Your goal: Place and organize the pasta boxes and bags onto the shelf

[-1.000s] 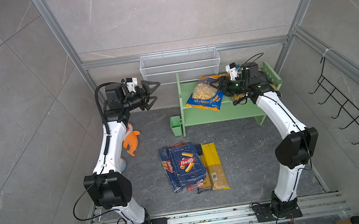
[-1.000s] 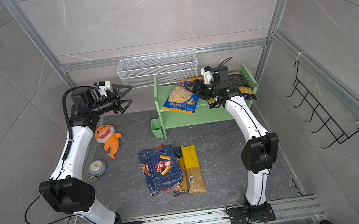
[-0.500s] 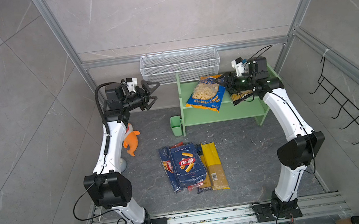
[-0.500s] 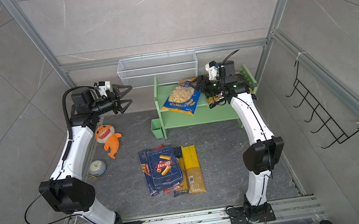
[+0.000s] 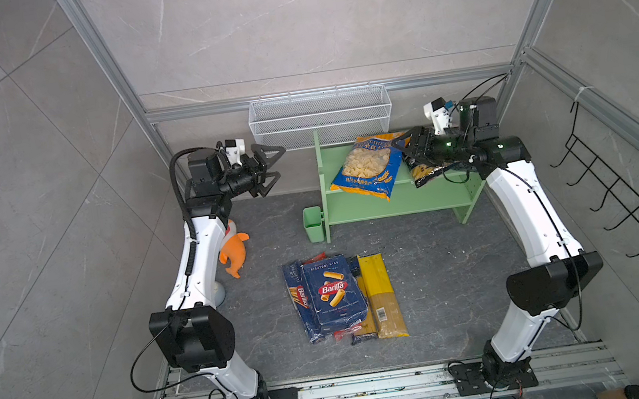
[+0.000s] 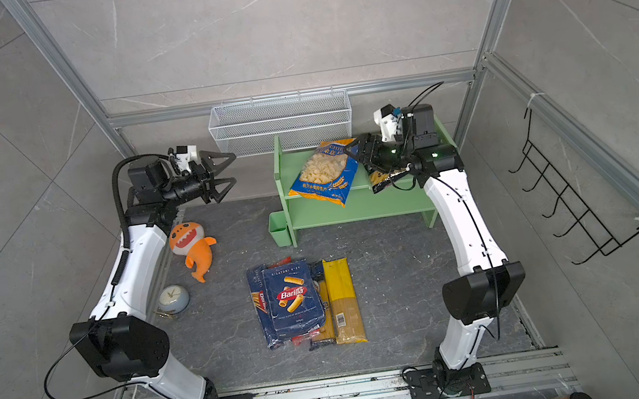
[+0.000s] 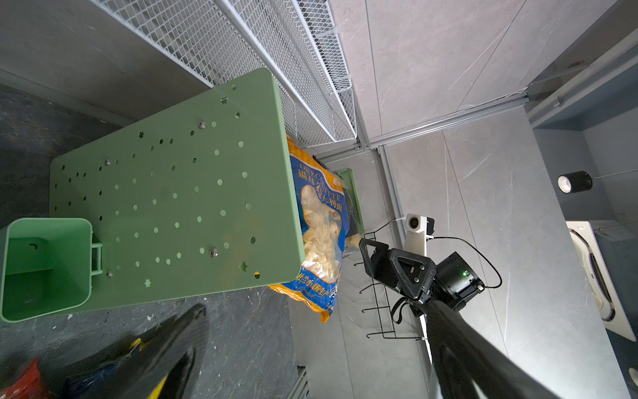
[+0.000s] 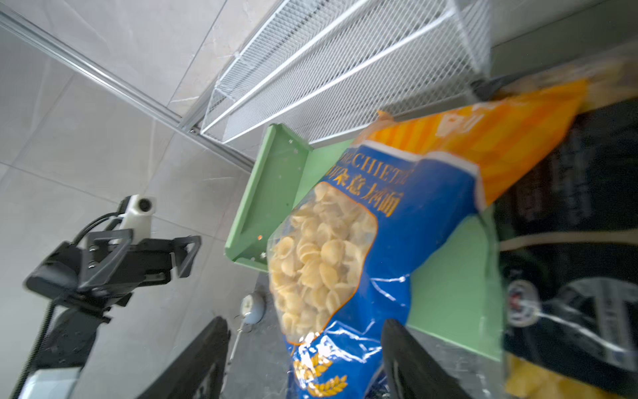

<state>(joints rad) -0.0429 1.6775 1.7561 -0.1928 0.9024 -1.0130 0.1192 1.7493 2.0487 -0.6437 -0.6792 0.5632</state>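
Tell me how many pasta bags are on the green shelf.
2. The orecchiette bag lies on the shelf's upper tier, overhanging the front edge. The black penne bag lies beside it, partly under the right gripper. The lower tier is partly hidden.

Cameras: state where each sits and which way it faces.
Top views: high in front, looking down at the shelf; both arms, left hand and right hand show.
Left wrist: on the left arm, facing the shelf's side and cup; own fingers show.
Right wrist: on the right arm, facing the orecchiette bag; own fingers show.
Both wrist views share bag and basket.
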